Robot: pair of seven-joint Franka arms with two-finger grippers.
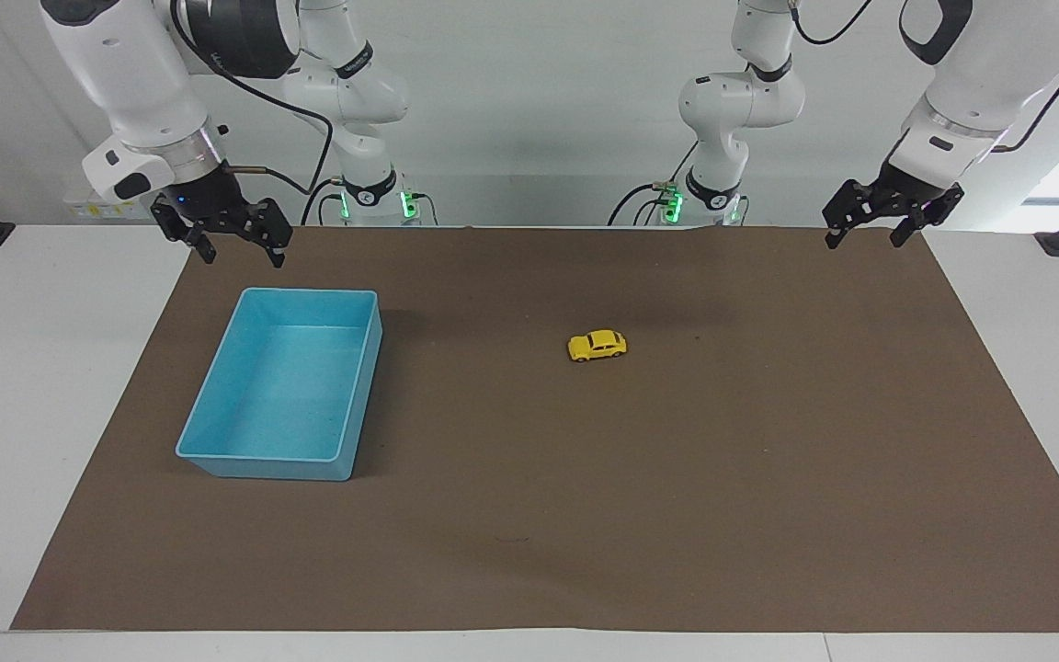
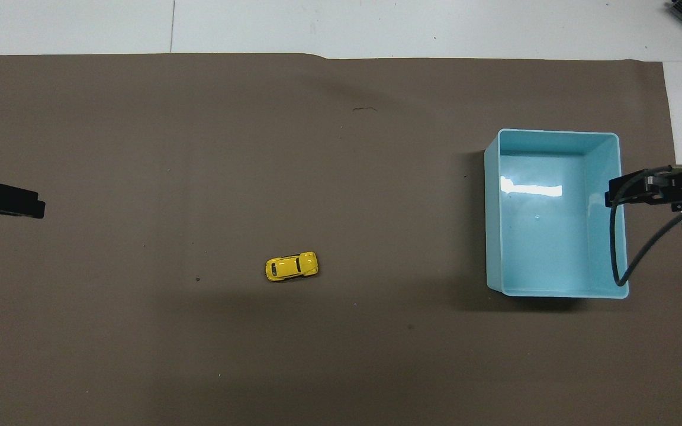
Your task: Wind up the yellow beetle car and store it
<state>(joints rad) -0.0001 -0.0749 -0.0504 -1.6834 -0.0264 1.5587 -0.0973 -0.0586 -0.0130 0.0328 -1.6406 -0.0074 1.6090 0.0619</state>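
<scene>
I see the yellow beetle car (image 1: 597, 346) sitting alone on the brown mat (image 1: 677, 515), well apart from the blue bin (image 1: 217, 386), so my left gripper (image 1: 862, 229) and right gripper (image 1: 235, 248) both hang spread wide, ready to grab.

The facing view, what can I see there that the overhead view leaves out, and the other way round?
Only the facing view shows the two white robot arms in part, cut off by the top edge, their bases with green lights, and both grippers entire: the left gripper open, raised over the mat's corner; the right gripper open, raised over the mat's edge by the bin. Only the overhead view shows the car's roof from straight above and the glare on the bin's floor. Both show the tiny yellow beetle car on the brown mat and the empty light-blue plastic bin.
</scene>
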